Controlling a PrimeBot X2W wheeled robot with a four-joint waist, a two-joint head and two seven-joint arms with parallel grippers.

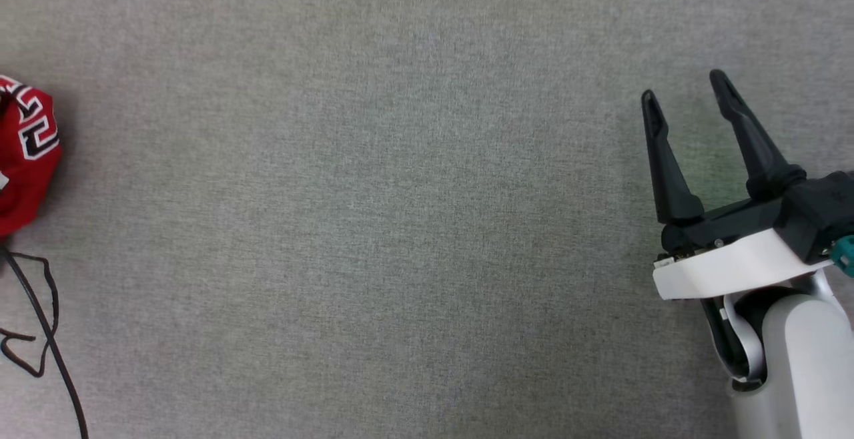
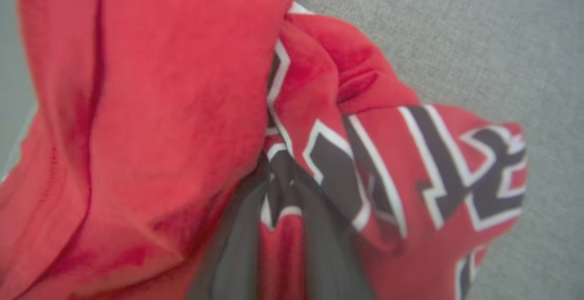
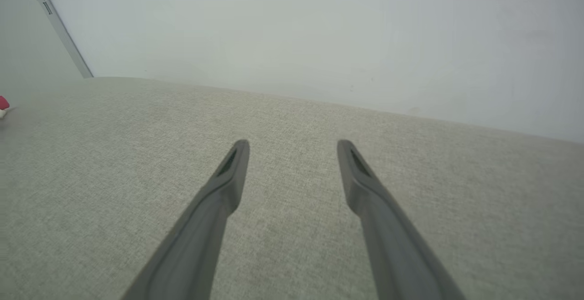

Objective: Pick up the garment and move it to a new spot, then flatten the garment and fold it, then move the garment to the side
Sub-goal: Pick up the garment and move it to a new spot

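Two views catch the garment (image 2: pixel 159 108) only at their margins. The head view has a red bunch with black, white-outlined lettering, cut off by its left edge, and the right wrist view has a red speck at its far left. The left wrist view gives it close up, crumpled over the grey table (image 2: pixel 456 26). There the left end effector (image 2: pixel 285 177) is pinched narrow on a fold, with red cloth between its dark fingers. The right end effector (image 1: pixel 686 89) sits at the right of the head view, its jaws spread wide around nothing, well apart from the garment. The right wrist view adds the table's far edge meeting a pale wall (image 3: pixel 319 31). A broad stretch of grey table lies open between the garment and the right end effector. A black cable (image 1: pixel 40 319) loops at the lower left, just beside the garment.
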